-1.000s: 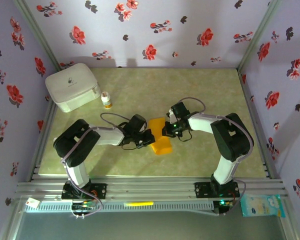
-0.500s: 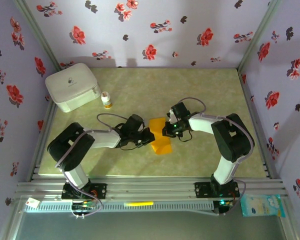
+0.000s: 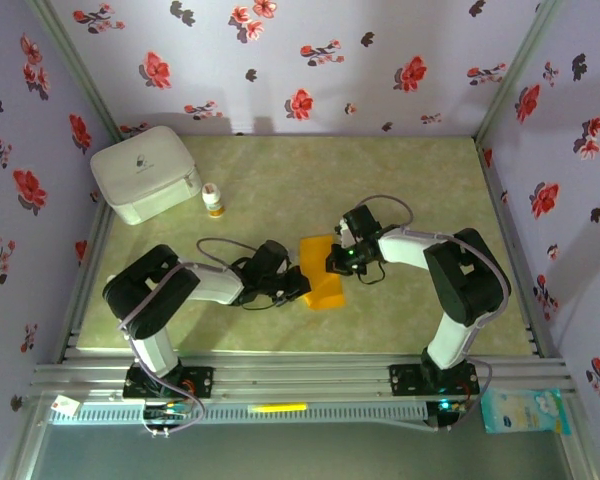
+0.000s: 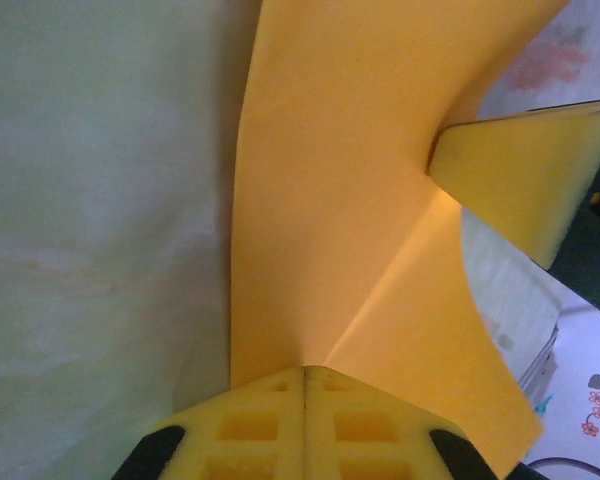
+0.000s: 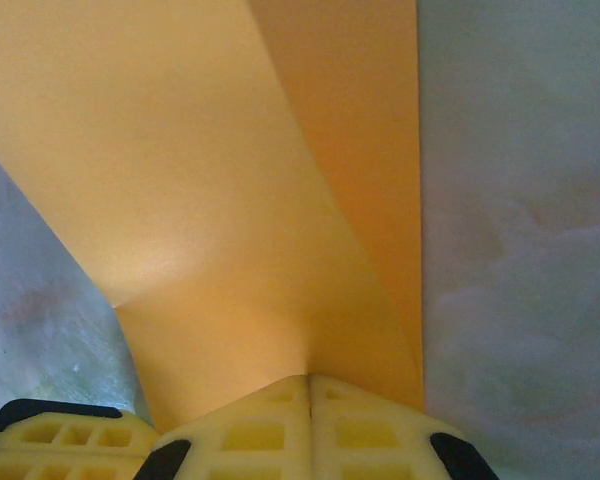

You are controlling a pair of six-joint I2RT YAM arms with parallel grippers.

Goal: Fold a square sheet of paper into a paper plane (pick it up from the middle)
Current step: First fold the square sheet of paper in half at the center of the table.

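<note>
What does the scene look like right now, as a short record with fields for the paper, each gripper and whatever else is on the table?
Paper: orange, partly folded, one crease showing, bowed between the two grippers
Left gripper: shut on the paper's left edge
Right gripper: shut on the paper's right edge
Plane: not yet formed
Table: pale green surface
Other: white box at the far left, bottle just right of it, both apart from the paper
</note>
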